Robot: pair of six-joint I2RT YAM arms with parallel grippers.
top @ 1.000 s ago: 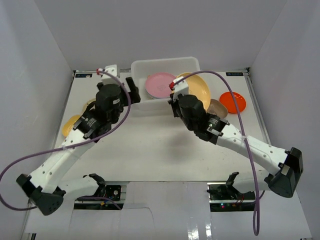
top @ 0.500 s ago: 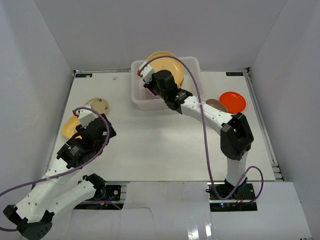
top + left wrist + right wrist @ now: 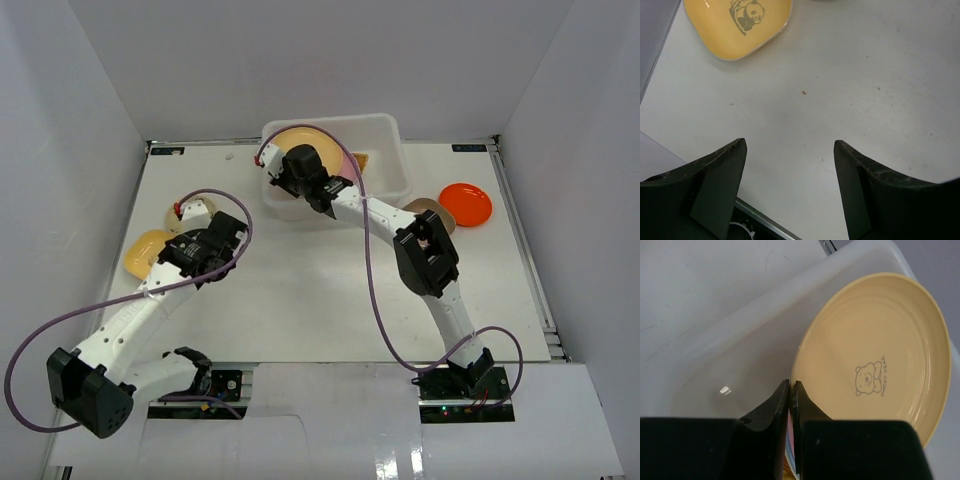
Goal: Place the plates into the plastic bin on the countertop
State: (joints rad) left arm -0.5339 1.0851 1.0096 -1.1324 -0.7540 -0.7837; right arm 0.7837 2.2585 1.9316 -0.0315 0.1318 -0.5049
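The white plastic bin (image 3: 385, 150) stands at the back of the countertop (image 3: 320, 290). My right gripper (image 3: 292, 168) reaches into its left half, shut on the rim of a yellow plate (image 3: 310, 134) that is tilted inside the bin. The right wrist view shows the fingers (image 3: 810, 415) pinching that plate (image 3: 875, 350), which has a bear print, against the bin wall (image 3: 740, 335). A pink plate (image 3: 349, 164) lies in the bin. My left gripper (image 3: 222, 236) is open over bare table (image 3: 850, 75), near a yellow panda dish (image 3: 735, 25).
On the left lie the yellow dish (image 3: 143, 250) and a cream plate (image 3: 186, 212), partly under the left wrist. On the right lie an orange-red plate (image 3: 466, 203) and a brown plate (image 3: 432, 210), partly hidden by the right arm. Enclosure walls stand close on three sides.
The right gripper carried the yellow plate from the bin's right side over the rim to its left half. The left arm pulled back from the bin to the left plates.
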